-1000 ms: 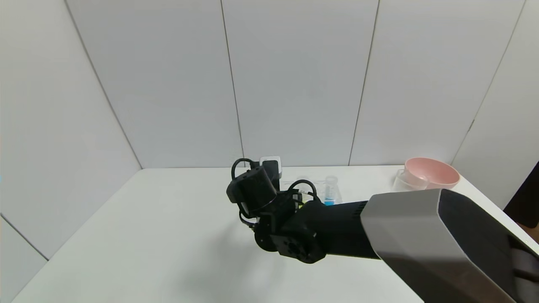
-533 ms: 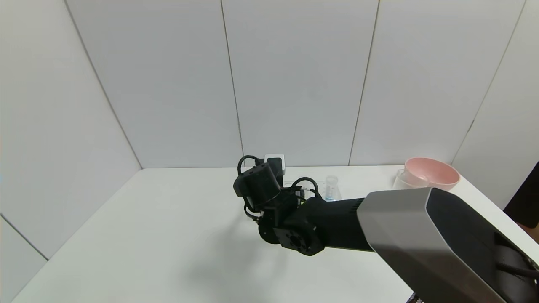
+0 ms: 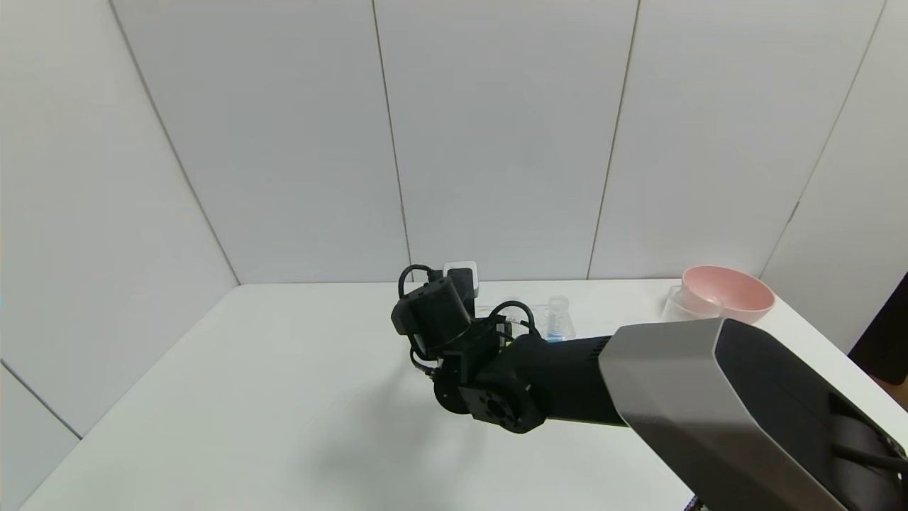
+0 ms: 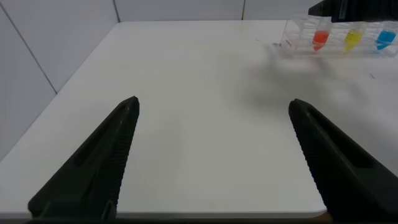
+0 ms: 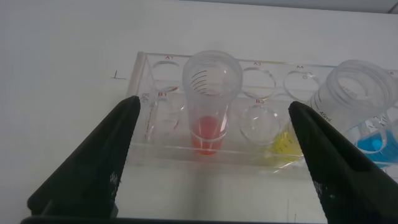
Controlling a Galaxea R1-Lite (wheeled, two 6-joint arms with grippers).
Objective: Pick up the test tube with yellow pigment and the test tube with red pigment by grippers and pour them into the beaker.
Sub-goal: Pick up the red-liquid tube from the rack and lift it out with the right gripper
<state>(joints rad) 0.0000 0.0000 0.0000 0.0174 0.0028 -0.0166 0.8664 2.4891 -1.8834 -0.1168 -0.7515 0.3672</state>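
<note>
The test tube with red pigment [image 5: 210, 102] stands upright in a clear rack [image 5: 163, 124]. My right gripper [image 5: 214, 106] is open just in front of it, one finger to each side and neither touching. The test tube with yellow pigment [image 5: 287, 142] stands in the rack beside it, near one fingertip [image 5: 305, 124]. In the head view the right arm [image 3: 567, 376] reaches across the table and hides both tubes. The beaker [image 3: 684, 306] stands at the far right. My left gripper [image 4: 214, 106] is open and empty over the table's near edge, far from the rack [image 4: 298, 40].
A blue-tipped tube [image 3: 558, 319] stands at the rack's right end. A pink bowl [image 3: 731, 291] sits right behind the beaker. White wall panels close in the white table [image 3: 284, 397] at the back and both sides.
The right arm has pushed a little farther toward the rack and then nearly stopped. Its gripper has stayed open. Nothing has been taken hold of.
</note>
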